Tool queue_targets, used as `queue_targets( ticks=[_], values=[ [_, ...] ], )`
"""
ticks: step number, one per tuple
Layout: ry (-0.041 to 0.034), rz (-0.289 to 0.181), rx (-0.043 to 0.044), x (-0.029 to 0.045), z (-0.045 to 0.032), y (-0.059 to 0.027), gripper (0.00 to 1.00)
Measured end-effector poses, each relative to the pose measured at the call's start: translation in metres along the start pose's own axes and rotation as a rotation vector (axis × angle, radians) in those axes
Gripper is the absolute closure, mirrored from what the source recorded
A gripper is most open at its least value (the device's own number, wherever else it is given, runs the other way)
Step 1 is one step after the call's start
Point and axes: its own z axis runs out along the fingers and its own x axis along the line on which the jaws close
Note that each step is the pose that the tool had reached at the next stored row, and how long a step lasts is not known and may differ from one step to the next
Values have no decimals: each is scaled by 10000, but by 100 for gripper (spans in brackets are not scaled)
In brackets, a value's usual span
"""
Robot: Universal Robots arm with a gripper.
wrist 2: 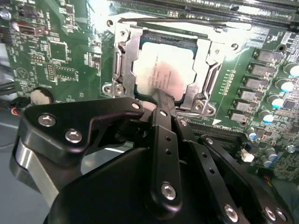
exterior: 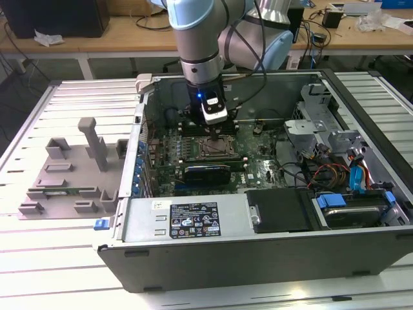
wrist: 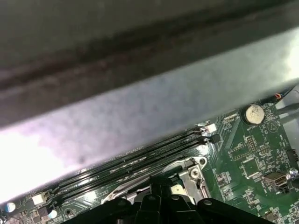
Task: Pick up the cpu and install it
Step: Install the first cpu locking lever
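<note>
In the second wrist view the black gripper (wrist 2: 161, 95) fills the foreground, its linkage plates studded with silver screws, and its jaws stand drawn together into one narrow tip that touches the near edge of the cpu (wrist 2: 163, 70) without gripping it. The cpu lies flat inside the motherboard socket (wrist 2: 122, 60), its pale silver top framed by the socket's metal load frame, which sits open around it. Around the socket spreads the green motherboard (wrist 2: 56, 56), with a round coin cell battery (wrist 2: 41, 96) to one side and a row of small capacitors (wrist 2: 280, 91) to the other. In the first wrist view the gripper's dark tip (wrist: 161, 189) sits against a corner of the socket frame (wrist: 191, 170), with long black memory slots (wrist: 140, 156) just beyond it and the grey wall of the computer case (wrist: 154, 98) behind those. In the exterior view the arm (exterior: 200, 45) reaches straight down into the open computer case (exterior: 213, 258), the gripper (exterior: 215, 134) right over the socket in the middle of the board. A grey plastic fixture tray (exterior: 68, 181) lies on the ribbed tabletop (exterior: 39, 271) to the exterior view's left of the case, well apart from the gripper. Farther back stands a wooden workbench (exterior: 116, 42).
</note>
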Motion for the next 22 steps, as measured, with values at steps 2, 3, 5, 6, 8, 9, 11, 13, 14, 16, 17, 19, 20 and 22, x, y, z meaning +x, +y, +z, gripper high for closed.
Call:
queue_targets(
  ticks=[2, 3, 5, 6, 8, 9, 11, 13, 14, 16, 17, 19, 20, 22],
  values=[
    [0, 0, 0, -8, -53, 4, 89],
    [0, 0, 2, -13, -89, 6, 89],
    [0, -1, 0, -18, -109, 9, 89],
    [6, -2, 3, -22, -108, 10, 89],
    [25, -3, 34, -34, -109, -3, 89],
    [29, -3, 42, -41, -109, -17, 89],
    [39, -5, 54, -59, -109, -60, 89],
    [51, -8, 72, -78, -110, -107, 89],
    [61, -8, 87, -89, -111, -135, 89],
    [83, -20, 149, -106, -110, -177, 89],
    [90, -57, 210, -106, -110, -178, 89],
    [151, -250, 335, -107, -107, -178, 89],
    [193, -379, 367, -107, -105, -178, 89],
    [288, -687, 376, -107, -101, -179, 89]
  ],
)
